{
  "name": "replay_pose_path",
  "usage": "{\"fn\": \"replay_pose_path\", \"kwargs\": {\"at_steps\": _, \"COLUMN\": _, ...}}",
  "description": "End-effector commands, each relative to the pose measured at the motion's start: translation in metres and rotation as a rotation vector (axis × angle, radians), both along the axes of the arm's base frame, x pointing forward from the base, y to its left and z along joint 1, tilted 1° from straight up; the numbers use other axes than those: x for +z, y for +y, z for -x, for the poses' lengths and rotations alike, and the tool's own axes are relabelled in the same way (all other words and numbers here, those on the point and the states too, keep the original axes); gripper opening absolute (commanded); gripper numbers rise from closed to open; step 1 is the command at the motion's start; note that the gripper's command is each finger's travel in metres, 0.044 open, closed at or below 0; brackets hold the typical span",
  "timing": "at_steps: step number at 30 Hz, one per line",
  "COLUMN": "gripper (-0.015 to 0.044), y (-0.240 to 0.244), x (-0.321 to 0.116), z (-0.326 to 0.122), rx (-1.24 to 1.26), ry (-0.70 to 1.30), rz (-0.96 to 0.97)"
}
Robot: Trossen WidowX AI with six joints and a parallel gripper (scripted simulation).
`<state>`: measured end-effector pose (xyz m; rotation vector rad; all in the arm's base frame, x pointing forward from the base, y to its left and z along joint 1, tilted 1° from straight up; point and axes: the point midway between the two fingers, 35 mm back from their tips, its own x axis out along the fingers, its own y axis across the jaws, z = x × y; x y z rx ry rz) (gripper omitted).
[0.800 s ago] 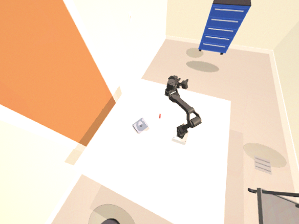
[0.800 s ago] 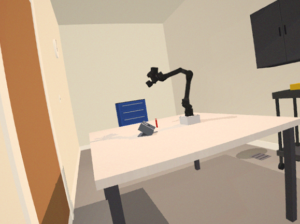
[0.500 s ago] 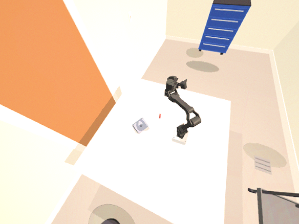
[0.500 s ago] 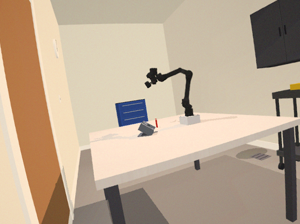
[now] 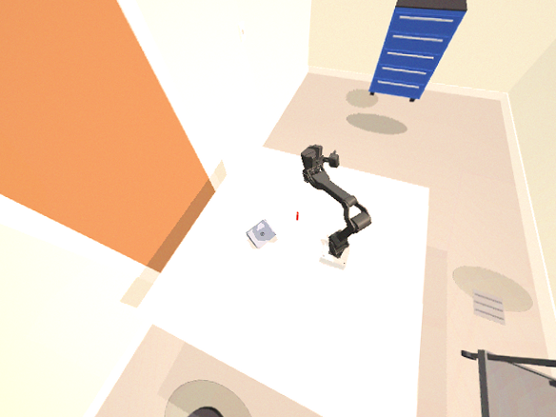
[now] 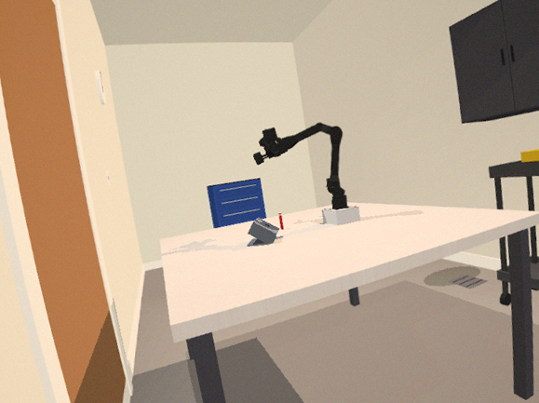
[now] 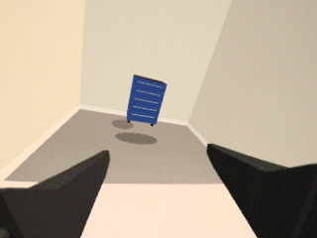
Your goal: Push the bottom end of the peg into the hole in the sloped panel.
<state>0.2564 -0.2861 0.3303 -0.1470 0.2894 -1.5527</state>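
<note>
A thin red peg [image 5: 297, 216] [image 6: 281, 221] stands upright on the table [image 5: 358, 330] [image 6: 353, 249] [image 7: 168, 213]. A small grey block with the sloped panel [image 5: 268, 228] [image 6: 262, 231] stands near it, to its left in the top and exterior views. The hole [image 5: 262, 234] shows as a dark spot in its face; its exact shape is too small to tell. My black gripper [image 5: 334, 158] [image 6: 259, 158] [image 7: 158, 149] is wide open and empty. It is high above the table, well away from the peg and panel. Neither peg nor panel shows in the wrist view.
The arm's white base [image 5: 333, 260] [image 6: 341, 216] is on the table, right of the peg. The table's far edge crosses the wrist view. A blue drawer cabinet [image 5: 411, 53] [image 6: 238, 203] [image 7: 146, 100] stands on the floor beyond it. A dark cart [image 6: 513, 167] stands beyond the table at the right.
</note>
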Motion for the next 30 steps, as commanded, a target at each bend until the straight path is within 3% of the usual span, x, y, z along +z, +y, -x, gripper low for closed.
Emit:
{"fn": "replay_pose_path", "kwargs": {"at_steps": 1, "gripper": 0.0440, "y": 0.002, "x": -0.015, "z": -0.014, "rx": 0.056, "ry": -0.044, "rz": -0.048}}
{"fn": "replay_pose_path", "kwargs": {"at_steps": 30, "gripper": 0.0440, "y": 0.041, "x": -0.126, "z": -0.071, "rx": 0.186, "ry": -0.372, "rz": -0.555}}
